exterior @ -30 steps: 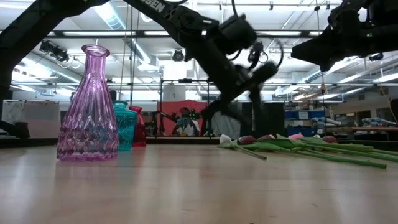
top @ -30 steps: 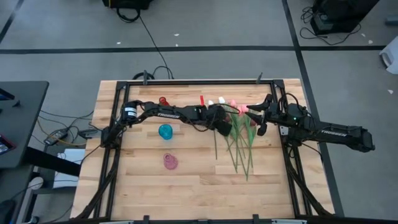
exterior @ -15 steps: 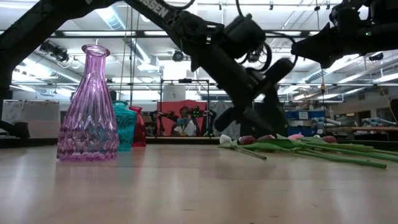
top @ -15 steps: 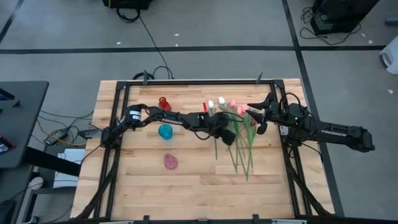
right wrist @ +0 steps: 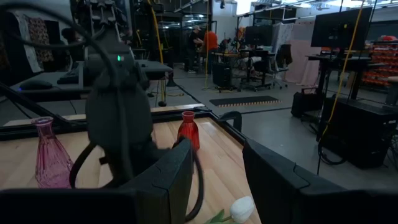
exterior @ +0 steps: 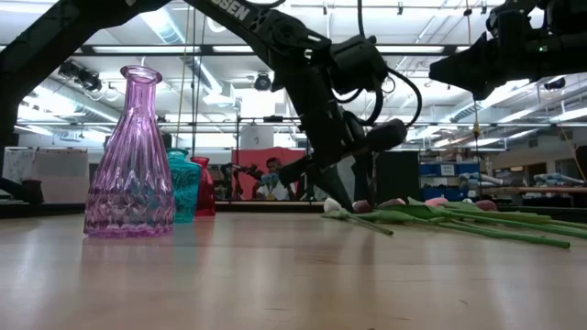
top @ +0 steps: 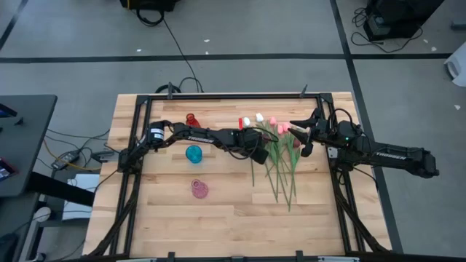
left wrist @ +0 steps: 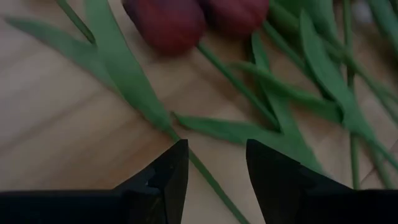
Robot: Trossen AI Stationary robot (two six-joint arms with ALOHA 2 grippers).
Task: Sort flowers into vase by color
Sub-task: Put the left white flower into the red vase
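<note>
High view: the artificial tulips with thin green stems and white, pink and dark red heads [top: 280, 156] are seen lying loose in one bundle on the pale wooden slatted table [top: 218, 218], right of centre, heads toward the far edge. Three glass vases are stood well apart from them on the left half: a small red one [top: 191, 119], a teal one [top: 193, 153] and a pink ribbed one [top: 199, 189]. No stem is seen in any vase, so the sorting is judged not yet begun; every flower is left to be moved.

The left gripper [top: 256, 153] is held low at the left edge of the bundle. In its wrist view the two dark fingers [left wrist: 163, 180] are parted, with nothing clamped; a thin green stem [left wrist: 208, 180] is seen running between them on the wood, and two dark red tulip heads [left wrist: 166, 22] lie just beyond. A grasp of that stem is judged to be the step in hand.

The right gripper [top: 300, 135] is held above the pink heads at the far right of the bundle, its fingers [right wrist: 161, 180] spread and empty.

The number of flowers cannot be counted, since the stems overlap and some are covered by the left arm. From the low view, only the nearest stems [exterior: 477, 225] are made out, and the teal vase is partly hidden behind the pink vase and the red vase behind the teal one.
</note>
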